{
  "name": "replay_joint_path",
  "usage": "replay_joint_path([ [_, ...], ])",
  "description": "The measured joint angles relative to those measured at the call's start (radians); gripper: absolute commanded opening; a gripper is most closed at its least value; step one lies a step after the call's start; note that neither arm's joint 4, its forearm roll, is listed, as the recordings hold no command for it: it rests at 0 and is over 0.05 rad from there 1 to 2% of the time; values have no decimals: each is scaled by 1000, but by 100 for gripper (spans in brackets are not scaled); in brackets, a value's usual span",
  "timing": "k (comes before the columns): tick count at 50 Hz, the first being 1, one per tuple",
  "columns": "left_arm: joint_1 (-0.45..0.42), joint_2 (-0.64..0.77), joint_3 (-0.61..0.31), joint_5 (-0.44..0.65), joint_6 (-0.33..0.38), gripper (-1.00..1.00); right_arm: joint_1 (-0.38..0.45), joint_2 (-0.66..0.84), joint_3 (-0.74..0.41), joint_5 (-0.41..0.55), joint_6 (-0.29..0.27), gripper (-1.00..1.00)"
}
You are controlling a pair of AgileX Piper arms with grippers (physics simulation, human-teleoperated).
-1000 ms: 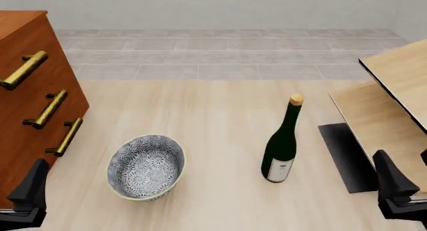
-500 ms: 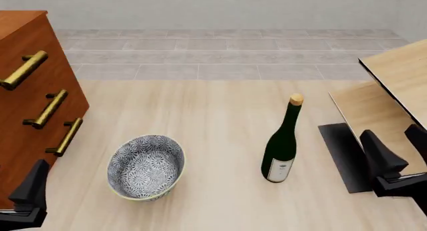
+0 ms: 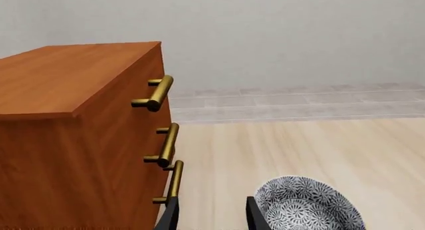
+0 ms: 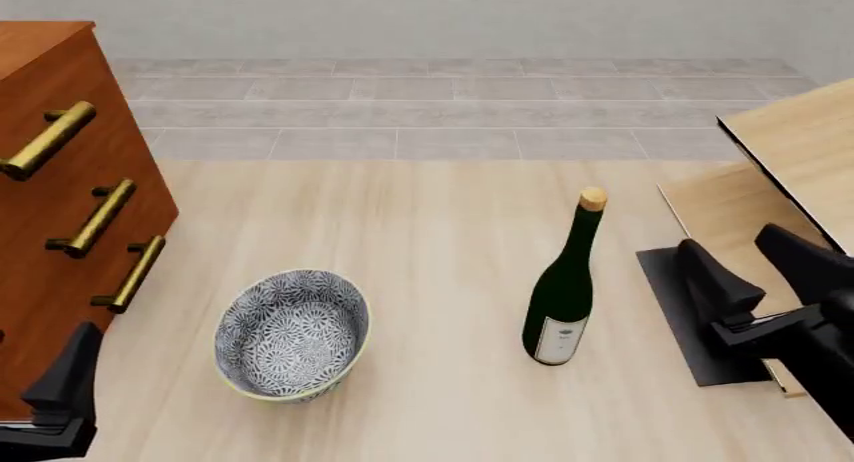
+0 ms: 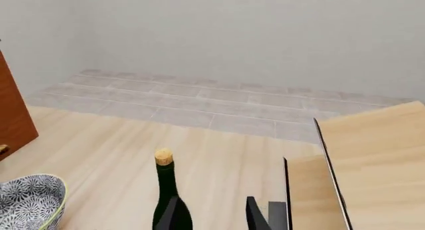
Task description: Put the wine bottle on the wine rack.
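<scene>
- Standing upright on the light wooden table, the wine bottle shows dark green glass, a tan cork and a white label low on its body; nothing touches it.
- At 3 o'clock from the bottle, the wine rack rises as slanted tan panels with dark edges over a flat black base.
- Over that black base, just beside the bottle at its 3 o'clock, the right gripper hangs with its fingers spread apart and nothing between them.
- Seen from the right wrist view, the bottle stands ahead of the fingertips, with the rack close by.
- At 9 o'clock from the bottle lies a blue-and-white patterned bowl, well apart from it.
- Near the table's 9 o'clock edge, a reddish-brown cabinet carries three brass handles.
- At 7 o'clock in the front view, the left gripper sits beside the cabinet; its wrist view shows its fingers apart, empty, the bowl just beside them.
</scene>
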Motion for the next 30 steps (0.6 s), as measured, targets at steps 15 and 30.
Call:
replay_joint_path([
  [15,-3,-2,0,8,9,100,62,140,-38,-71,14,100],
  [30,-6,-2,0,13,17,100,106,246,-67,-125,18,100],
])
